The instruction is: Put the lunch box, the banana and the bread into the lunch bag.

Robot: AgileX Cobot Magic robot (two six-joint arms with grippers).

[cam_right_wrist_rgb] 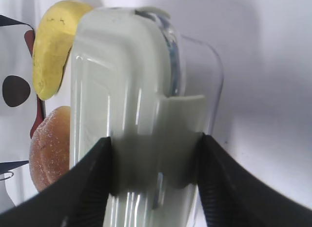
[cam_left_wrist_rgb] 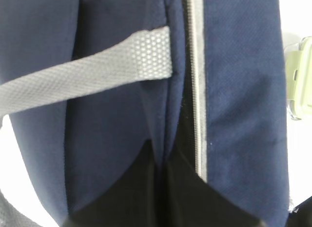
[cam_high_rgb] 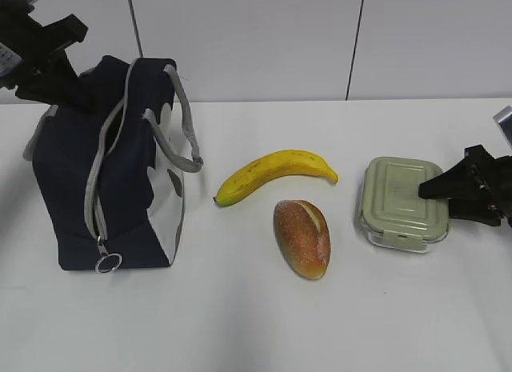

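Right gripper (cam_right_wrist_rgb: 155, 161) jaws are set against both sides of lunch box (cam_high_rgb: 400, 202) at table's right edge, grip appearing made; left gripper, hidden at lunch bag (cam_high_rgb: 112, 164) top, is shut; banana (cam_high_rgb: 276, 174), bread (cam_high_rgb: 302, 238) lie between; firm, level clamp advised before lift.

Lunch bag (cam_left_wrist_rgb: 122, 114) interior and left hand fingertips hidden.
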